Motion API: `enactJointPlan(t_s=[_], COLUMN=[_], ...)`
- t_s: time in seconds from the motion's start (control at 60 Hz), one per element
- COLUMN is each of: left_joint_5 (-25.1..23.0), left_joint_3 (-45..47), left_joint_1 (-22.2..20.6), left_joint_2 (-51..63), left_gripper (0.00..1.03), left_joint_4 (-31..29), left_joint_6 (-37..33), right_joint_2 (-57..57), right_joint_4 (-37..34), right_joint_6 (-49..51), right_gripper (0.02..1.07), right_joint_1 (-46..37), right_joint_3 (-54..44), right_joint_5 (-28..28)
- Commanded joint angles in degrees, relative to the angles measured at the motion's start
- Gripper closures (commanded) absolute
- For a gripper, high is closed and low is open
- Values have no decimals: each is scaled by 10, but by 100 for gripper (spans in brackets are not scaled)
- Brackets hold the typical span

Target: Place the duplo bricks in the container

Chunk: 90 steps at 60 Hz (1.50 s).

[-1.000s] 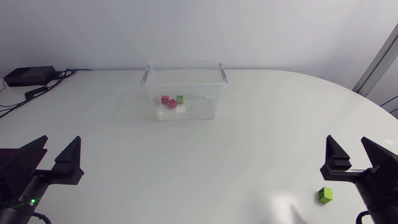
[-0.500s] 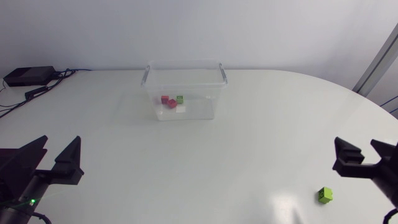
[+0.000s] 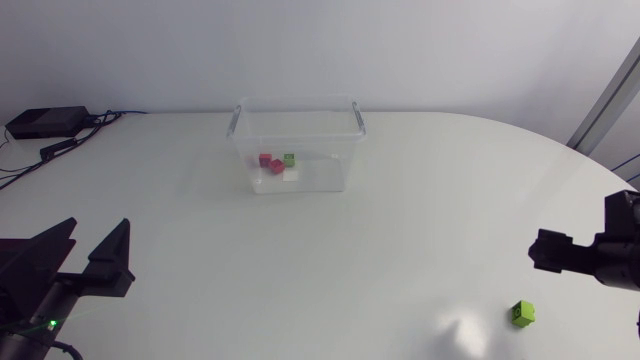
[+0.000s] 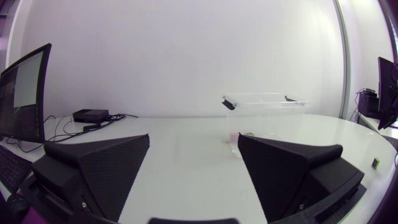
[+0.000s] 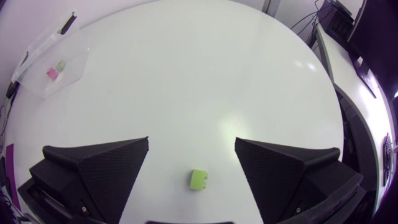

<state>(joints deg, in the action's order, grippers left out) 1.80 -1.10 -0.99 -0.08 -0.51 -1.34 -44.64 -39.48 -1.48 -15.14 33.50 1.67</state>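
A clear plastic container [image 3: 295, 140] stands at the back middle of the table, holding red bricks [image 3: 268, 161] and a green brick [image 3: 289, 159]. A lone green brick [image 3: 522, 313] lies near the front right edge. My right gripper [image 3: 590, 250] hovers open beside and above it. In the right wrist view the green brick [image 5: 199, 179] lies on the table under the gap of the right gripper [image 5: 193, 171], untouched, with the container [image 5: 53, 56] at the far upper left. My left gripper [image 3: 85, 262] stands open and empty at the front left, facing the container [image 4: 264, 102].
A black box with cables [image 3: 45, 122] sits at the table's back left corner. The table's curved right edge [image 3: 610, 170] runs close to the right arm and the lone brick.
My right gripper has moved toward the right edge and tilted downward, now looking down over the green brick. The left arm and all bricks have stayed put.
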Motion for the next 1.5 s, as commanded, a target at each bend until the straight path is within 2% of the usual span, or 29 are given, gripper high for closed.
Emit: enactJointPlan(t_s=[0.0, 0.15, 0.317, 0.483, 0.75, 0.95, 1.067, 1.167, 1.233, 1.25, 1.317, 1.483], left_joint_5=[3, 3, 3, 3, 3, 3, 3, 3, 3, 3, 3, 3], left_joint_3=[11, 11, 11, 11, 11, 11, 11, 11, 11, 11, 11, 11], left_joint_1=[-5, -5, -5, -5, -5, -6, -6, -7, -6, -6, -6, -7], left_joint_2=[-6, -6, -6, -6, -6, -6, -6, -6, -6, -6, -6, -6], left_gripper=[4, 4, 4, 4, 4, 4, 4, 4, 4, 4, 4, 4], left_joint_4=[5, 5, 4, 5, 5, 4, 4, 5, 5, 5, 5, 5], left_joint_6=[-1, -1, -1, -1, -1, -1, -1, -1, -1, -1, -1, -1], right_joint_2=[-25, -101, -174, -267, -327, -374, -378, -358, -345, -343, -345, -345], right_joint_4=[-9, -41, -64, -64, -21, -19, -9, 14, 34, 42, 44, 44], right_joint_6=[-19, -19, -13, -19, -24, -33, -34, -29, -19, -16, -11, -3], right_gripper=[7, 7, 7, 7, 7, 8, 24, 59, 71, 77, 83, 89], right_joint_1=[-6, -30, -51, -56, -55, -55, -55, -51, -45, -32, -25, -24], right_joint_3=[-13, -2, 5, 8, -5, 1, 6, -3, -12, -14, -17, -27], right_joint_5=[3, 25, 77, 77, 68, 52, 40, 39, 25, 8, 2, 4])
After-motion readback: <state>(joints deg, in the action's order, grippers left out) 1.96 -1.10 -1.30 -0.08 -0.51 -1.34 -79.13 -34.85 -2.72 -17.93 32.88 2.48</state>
